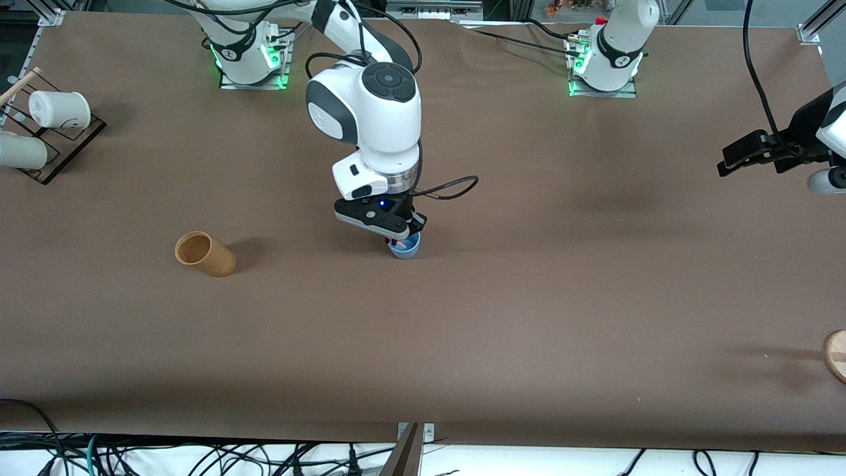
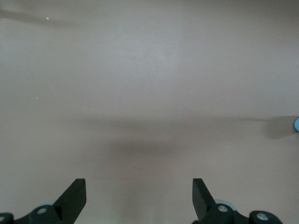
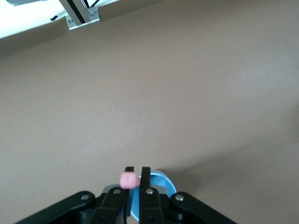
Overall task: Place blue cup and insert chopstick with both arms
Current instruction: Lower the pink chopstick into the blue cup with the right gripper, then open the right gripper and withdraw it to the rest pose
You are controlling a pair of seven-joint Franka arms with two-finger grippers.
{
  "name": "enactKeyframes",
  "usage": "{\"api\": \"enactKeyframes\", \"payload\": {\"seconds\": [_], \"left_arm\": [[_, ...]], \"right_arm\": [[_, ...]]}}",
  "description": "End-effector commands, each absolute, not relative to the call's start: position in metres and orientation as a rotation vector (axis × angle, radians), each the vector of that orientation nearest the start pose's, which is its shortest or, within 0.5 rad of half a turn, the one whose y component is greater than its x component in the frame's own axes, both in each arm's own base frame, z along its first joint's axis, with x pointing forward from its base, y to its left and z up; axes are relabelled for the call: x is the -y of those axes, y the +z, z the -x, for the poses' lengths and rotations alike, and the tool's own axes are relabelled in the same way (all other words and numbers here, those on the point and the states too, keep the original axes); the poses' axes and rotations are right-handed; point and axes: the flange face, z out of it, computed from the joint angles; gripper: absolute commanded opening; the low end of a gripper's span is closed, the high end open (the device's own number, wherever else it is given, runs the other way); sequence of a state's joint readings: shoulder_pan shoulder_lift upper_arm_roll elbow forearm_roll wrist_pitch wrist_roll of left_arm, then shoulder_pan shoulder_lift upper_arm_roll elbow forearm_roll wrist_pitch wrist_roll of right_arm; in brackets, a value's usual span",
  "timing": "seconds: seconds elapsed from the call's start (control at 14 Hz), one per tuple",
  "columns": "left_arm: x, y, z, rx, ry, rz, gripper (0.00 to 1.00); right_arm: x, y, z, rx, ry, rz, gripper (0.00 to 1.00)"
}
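Note:
The blue cup stands upright in the middle of the table. My right gripper is right over it, fingers pointing down at its mouth. It is shut on the pale pink chopstick, held upright with its lower end in the cup. In the right wrist view the chopstick's pink top end shows between the narrow fingers of the gripper, with the cup's rim below. My left gripper waits open and empty over the left arm's end of the table; its wrist view shows the spread fingers of the gripper over bare table.
A tan cup stands upright toward the right arm's end. White cups sit on a black rack with a wooden stick at that end. A wooden disc sits at the left arm's end.

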State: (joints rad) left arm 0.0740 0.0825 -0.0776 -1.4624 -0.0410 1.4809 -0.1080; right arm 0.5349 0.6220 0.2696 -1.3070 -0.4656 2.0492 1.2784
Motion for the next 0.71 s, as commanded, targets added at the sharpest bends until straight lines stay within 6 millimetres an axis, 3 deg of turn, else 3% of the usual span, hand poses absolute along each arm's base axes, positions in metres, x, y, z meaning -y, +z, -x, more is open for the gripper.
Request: {"api": "enactKeyframes", "payload": {"seconds": [0.0,0.07,0.14,0.21,0.29,0.36,0.5,0.64], "left_arm": [[0.004,0.629,-0.574,0.131,0.078,3.211,1.00],[0.004,0.629,-0.574,0.131,0.078,3.211,1.00],[0.005,0.629,-0.574,0.128,0.076,3.212,1.00],[0.004,0.629,-0.574,0.131,0.076,3.211,1.00],[0.005,0.629,-0.574,0.128,0.076,3.212,1.00],[0.005,0.629,-0.574,0.129,0.076,3.211,1.00],[0.005,0.628,-0.575,0.129,0.081,3.212,1.00],[0.005,0.628,-0.575,0.129,0.076,3.213,1.00]], "right_arm": [[-0.488,0.382,-0.563,-0.528,-0.485,3.107,0.00],[-0.487,0.375,-0.559,-0.525,-0.469,3.129,0.00],[-0.490,0.371,-0.555,-0.515,-0.460,3.138,0.28],[-0.489,0.372,-0.554,-0.524,-0.447,3.143,0.79],[-0.483,0.374,-0.558,-0.535,-0.442,3.151,0.85],[-0.481,0.379,-0.559,-0.537,-0.444,3.148,0.98],[-0.477,0.383,-0.560,-0.510,-0.435,3.176,0.99],[-0.468,0.402,-0.558,-0.444,-0.429,3.225,0.99]]}}
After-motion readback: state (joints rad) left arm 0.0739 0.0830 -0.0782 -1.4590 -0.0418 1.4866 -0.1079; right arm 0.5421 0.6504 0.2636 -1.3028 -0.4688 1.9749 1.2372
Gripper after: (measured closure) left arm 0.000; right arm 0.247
